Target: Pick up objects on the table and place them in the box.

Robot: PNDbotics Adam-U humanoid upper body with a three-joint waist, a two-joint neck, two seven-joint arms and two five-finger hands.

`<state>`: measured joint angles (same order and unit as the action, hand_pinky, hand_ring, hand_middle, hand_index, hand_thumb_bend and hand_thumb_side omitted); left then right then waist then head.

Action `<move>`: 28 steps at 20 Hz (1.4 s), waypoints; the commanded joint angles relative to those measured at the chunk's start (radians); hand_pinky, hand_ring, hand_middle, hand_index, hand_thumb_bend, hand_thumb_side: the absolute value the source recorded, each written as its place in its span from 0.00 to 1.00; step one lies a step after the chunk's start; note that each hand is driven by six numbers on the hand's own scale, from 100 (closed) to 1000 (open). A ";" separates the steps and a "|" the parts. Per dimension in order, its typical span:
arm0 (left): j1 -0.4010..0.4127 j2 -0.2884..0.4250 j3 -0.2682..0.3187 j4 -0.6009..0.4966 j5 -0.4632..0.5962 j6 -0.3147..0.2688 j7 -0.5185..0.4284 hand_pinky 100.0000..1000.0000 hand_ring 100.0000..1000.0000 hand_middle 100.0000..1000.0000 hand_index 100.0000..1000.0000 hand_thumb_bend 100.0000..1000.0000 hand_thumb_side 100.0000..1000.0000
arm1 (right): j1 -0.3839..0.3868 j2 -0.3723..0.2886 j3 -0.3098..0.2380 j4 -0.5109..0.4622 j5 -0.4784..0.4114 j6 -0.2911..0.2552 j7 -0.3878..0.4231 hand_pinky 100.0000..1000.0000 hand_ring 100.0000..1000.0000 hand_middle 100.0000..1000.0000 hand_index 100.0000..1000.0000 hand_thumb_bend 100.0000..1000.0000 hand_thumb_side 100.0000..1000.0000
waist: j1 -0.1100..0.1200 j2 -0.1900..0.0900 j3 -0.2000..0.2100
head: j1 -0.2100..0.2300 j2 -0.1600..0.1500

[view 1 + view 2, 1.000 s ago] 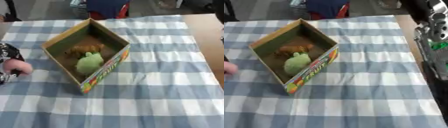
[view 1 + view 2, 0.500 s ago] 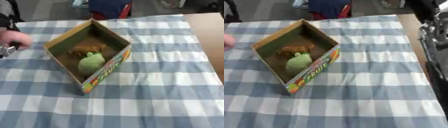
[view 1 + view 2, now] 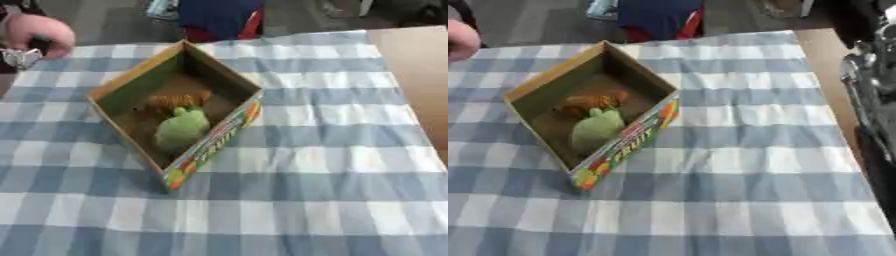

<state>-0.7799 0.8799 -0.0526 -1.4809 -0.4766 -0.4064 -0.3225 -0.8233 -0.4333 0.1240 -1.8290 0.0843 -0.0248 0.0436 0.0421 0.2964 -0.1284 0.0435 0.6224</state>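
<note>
An open cardboard box [image 3: 214, 142] with a colourful printed front wall stands askew on the checked cloth. Inside it lie a green plush toy [image 3: 181, 127] and, behind that, an orange toy [image 3: 175, 101]. My left hand [image 3: 16, 56] is raised at the far left, above the cloth's back corner and well left of the box, with a round pink object [image 3: 39, 30] held in it. My right arm [image 3: 872, 85] shows as a black and silver mass along the right edge of the right eye view; its hand is not distinct.
A blue and white checked cloth [image 3: 306, 165] covers the table. Bare wooden tabletop [image 3: 420, 75] shows at the right. A blue and red thing [image 3: 219, 17] stands beyond the far edge.
My left hand has carried the pink object, already in its grip left of the box, up and toward the far-left corner. The box and its toys have not moved.
</note>
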 commanded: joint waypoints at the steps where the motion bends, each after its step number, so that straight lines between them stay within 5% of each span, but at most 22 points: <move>1: -0.069 -0.028 0.017 0.029 -0.042 -0.026 0.034 0.08 0.53 0.38 0.54 0.00 0.03 | -0.027 0.002 -0.003 -0.022 -0.005 0.005 0.000 0.67 0.75 0.66 0.93 0.00 0.84 | -0.002 -0.016 -0.006 | 0.013 -0.013; 12: -0.209 -0.254 0.010 0.122 -0.333 -0.059 0.225 0.10 0.55 0.39 0.54 0.00 0.03 | -0.078 0.093 0.011 -0.047 -0.023 0.017 0.003 0.67 0.75 0.66 0.92 0.00 0.84 | -0.023 0.001 -0.063 | 0.089 0.004; 18: -0.221 -0.324 -0.009 0.181 -0.426 -0.105 0.239 0.09 0.54 0.38 0.54 0.00 0.03 | -0.086 0.122 0.013 -0.056 -0.031 0.022 0.005 0.67 0.75 0.66 0.92 0.00 0.84 | -0.032 0.003 -0.083 | 0.125 -0.005; 28: -0.184 -0.378 -0.058 0.252 -0.521 -0.191 0.200 0.11 0.56 0.41 0.58 0.00 0.01 | -0.076 0.121 0.009 -0.059 -0.029 0.029 0.007 0.67 0.75 0.65 0.92 0.00 0.84 | -0.032 0.005 -0.080 | 0.118 -0.004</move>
<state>-0.9484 0.4914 -0.1094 -1.2250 -0.9855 -0.5847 -0.1162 -0.8878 -0.3018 0.1418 -1.8674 0.0589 0.0011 0.0519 0.0107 0.3206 -0.2088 0.1641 0.6231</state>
